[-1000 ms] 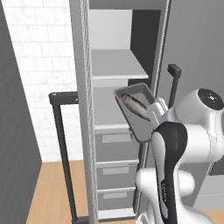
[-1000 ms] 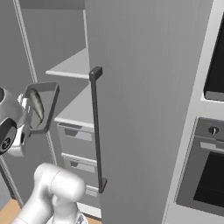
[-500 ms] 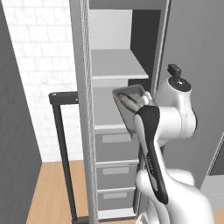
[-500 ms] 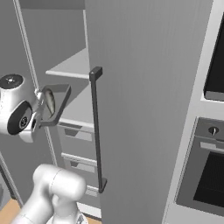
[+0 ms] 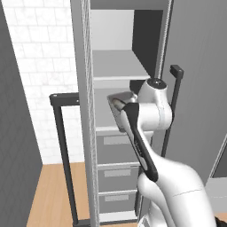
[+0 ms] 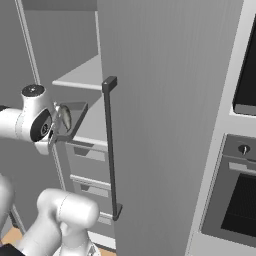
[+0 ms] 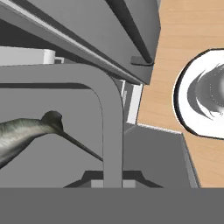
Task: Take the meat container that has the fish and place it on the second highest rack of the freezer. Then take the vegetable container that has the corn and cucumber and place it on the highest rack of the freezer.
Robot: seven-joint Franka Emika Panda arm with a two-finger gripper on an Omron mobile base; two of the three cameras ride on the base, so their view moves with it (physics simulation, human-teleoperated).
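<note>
The meat container [image 6: 74, 116] is a dark-grey tray, held about level in the right base view, with the silver fish [image 6: 64, 118] lying in it. My gripper [image 6: 54, 136] is shut on the tray's rim [image 7: 112, 131]; the fish's tail [image 7: 26, 131] shows at the left of the hand view. In the left base view the meat container [image 5: 116, 103] sits at the mouth of the open freezer [image 5: 84, 111], below the upper shelf [image 5: 116, 66] and partly behind my forearm. The vegetable container, corn and cucumber are out of view.
The freezer door [image 6: 160, 125] stands open to the right, its long black bar handle [image 6: 111, 150] close to the tray. Grey drawers [image 5: 116, 146] fill the freezer's lower part. An oven [image 6: 239, 200] is at the far right. A black frame [image 5: 62, 137] stands left of the freezer.
My arm has swung the tray with the fish sideways toward the freezer opening, and the wrist has turned. The freezer and door have not moved.
</note>
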